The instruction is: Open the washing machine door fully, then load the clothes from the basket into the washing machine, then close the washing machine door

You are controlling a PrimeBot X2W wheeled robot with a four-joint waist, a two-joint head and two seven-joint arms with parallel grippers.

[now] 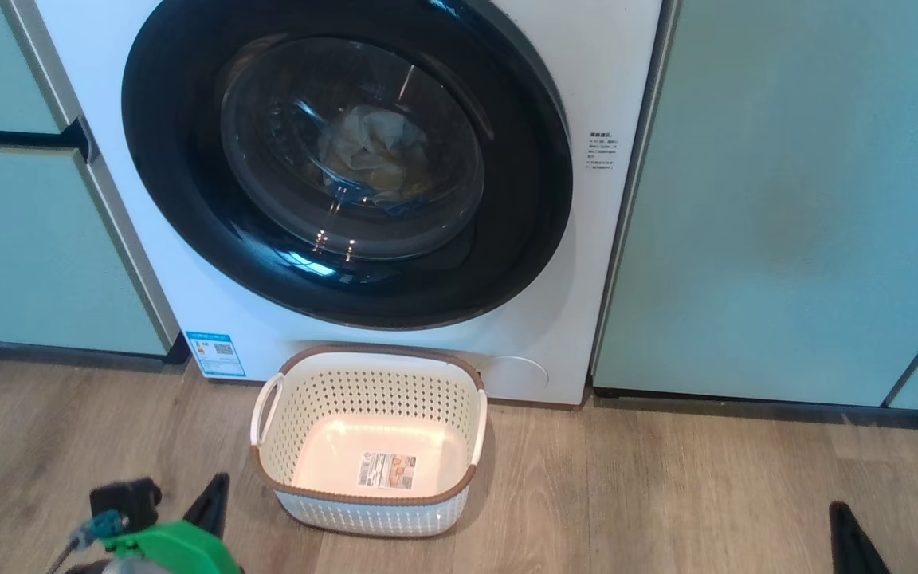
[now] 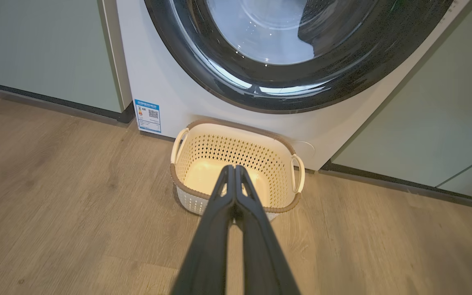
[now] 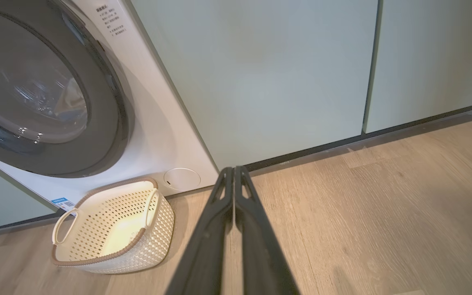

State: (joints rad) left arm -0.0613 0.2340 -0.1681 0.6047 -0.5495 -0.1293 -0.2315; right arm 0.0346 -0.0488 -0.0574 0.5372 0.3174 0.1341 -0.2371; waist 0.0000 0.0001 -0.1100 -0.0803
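Observation:
The washing machine [image 1: 610,72] stands between pale green cabinets with the washing machine door [image 1: 180,175] shut flat against its front. Through the door's glass bowl I see the clothes [image 1: 375,155], pale yellow with blue, lying inside the drum. On the floor just below the door sits the basket [image 1: 371,352], with nothing in it but its label sticker. My left gripper [image 2: 234,167] hangs shut and empty in front of the basket [image 2: 236,125], low at the left in the head view [image 1: 218,482]. My right gripper [image 3: 234,168] is shut and empty over the floor to the right of the basket [image 3: 109,186].
Pale green cabinets [image 1: 786,199] flank the washer on both sides, with a dark kick strip along the floor. Wooden floor [image 1: 666,494] spreads around the basket. A blue QR sticker [image 1: 216,353] marks the washer's lower left corner.

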